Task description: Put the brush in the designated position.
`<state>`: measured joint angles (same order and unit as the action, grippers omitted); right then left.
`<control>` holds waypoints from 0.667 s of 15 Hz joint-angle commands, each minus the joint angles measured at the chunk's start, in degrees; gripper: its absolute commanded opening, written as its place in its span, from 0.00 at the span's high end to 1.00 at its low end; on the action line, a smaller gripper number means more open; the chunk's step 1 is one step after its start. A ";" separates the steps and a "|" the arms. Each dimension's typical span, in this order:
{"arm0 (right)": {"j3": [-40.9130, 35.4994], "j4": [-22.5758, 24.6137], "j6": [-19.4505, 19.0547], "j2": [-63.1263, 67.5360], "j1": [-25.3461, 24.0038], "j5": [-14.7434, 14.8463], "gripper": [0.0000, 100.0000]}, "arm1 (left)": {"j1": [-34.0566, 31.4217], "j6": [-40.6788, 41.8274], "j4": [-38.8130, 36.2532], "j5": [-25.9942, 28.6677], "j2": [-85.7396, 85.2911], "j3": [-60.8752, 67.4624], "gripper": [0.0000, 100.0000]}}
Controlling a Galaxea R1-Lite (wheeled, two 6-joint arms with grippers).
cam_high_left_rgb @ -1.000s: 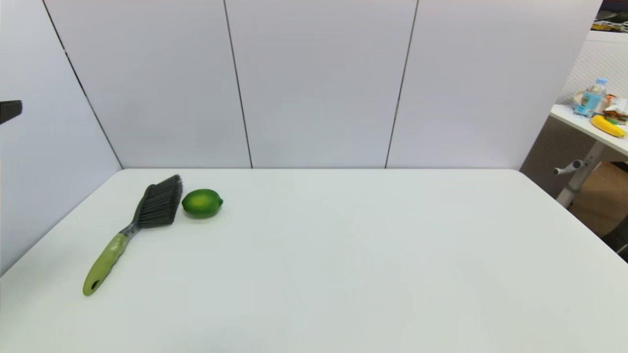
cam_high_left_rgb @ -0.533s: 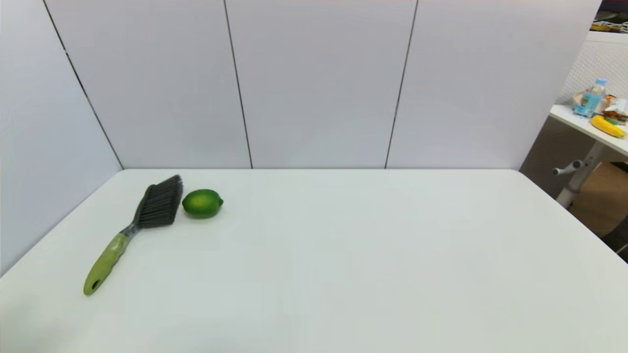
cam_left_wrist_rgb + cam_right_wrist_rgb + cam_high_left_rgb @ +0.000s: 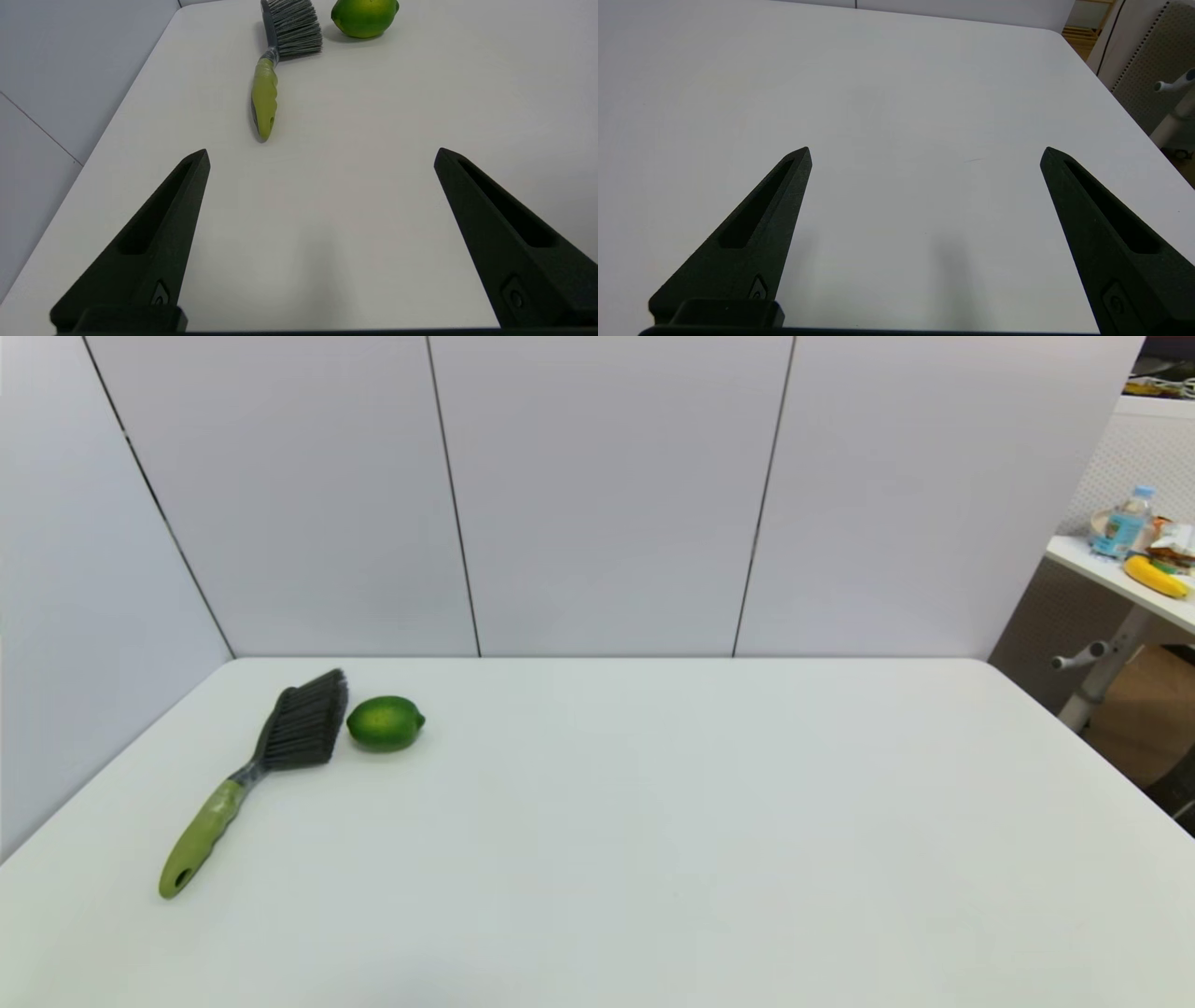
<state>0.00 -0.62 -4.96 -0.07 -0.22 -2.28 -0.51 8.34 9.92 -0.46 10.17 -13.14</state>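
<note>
Far left on my table, lime just right of the brush bristles; left gripper and right gripper spread wide, empty.

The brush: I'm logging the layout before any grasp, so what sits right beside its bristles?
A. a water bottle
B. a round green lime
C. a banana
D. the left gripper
B: the lime lies on the table just beside the black bristles of the brush.

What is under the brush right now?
Only the bare white table; the brush lies flat on it beside the lime. The surface beneath its bristles is hidden.
</note>
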 commanded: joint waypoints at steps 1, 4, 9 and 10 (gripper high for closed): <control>-0.09 0.01 -0.05 0.07 -0.04 -0.01 0.00 | 0.51 -1.57 -10.01 1.69 -9.29 12.88 0.00; -0.09 0.01 -0.05 0.07 0.04 -0.01 0.00 | 0.51 -2.71 -9.66 2.31 -10.17 13.14 0.00; -0.09 0.01 -0.05 0.07 -0.04 -0.01 0.00 | 0.51 -4.47 -9.66 2.05 -10.17 13.14 0.00; -0.09 0.01 -0.05 0.07 -0.04 -0.01 0.00 | 0.51 -4.47 -9.57 2.05 -10.17 13.14 0.00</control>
<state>0.00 -0.60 -4.95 -0.07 -0.22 -2.28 0.00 3.85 0.21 1.60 0.02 -0.10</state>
